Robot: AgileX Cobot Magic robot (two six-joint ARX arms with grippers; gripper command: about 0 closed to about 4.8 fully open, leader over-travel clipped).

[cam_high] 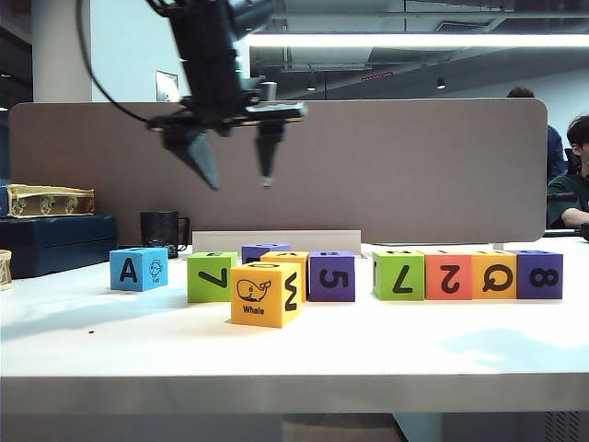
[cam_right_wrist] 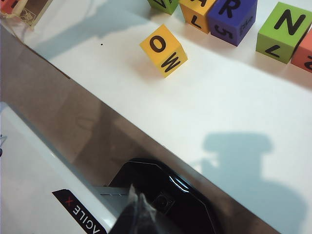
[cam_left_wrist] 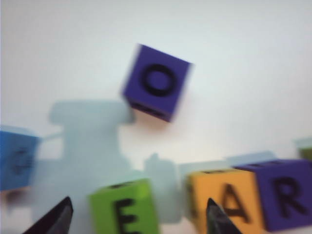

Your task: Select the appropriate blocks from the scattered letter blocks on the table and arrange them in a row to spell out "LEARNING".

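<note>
Whale block [cam_high: 265,295] before row [cam_high: 457,274]; left gripper [cam_high: 237,152] above.

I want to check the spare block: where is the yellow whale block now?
In the exterior view the whale block stands left of centre on the table, in front of the row, between the green 7 block and the purple 5 block.

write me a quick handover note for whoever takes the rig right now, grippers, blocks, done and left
Left gripper: open, empty, raised high above the left blocks.
Right gripper: not seen in the exterior view, and its wrist view does not show its state.
Blocks on the table: a joined run of four on the right, green 7, red-orange 2, orange Q, purple 8. Left group: green 7, an orange block mostly hidden, purple 5. Blue A stands apart at far left; the yellow whale block sits in front.
Left: close the gap, bring in the blue A.
</note>
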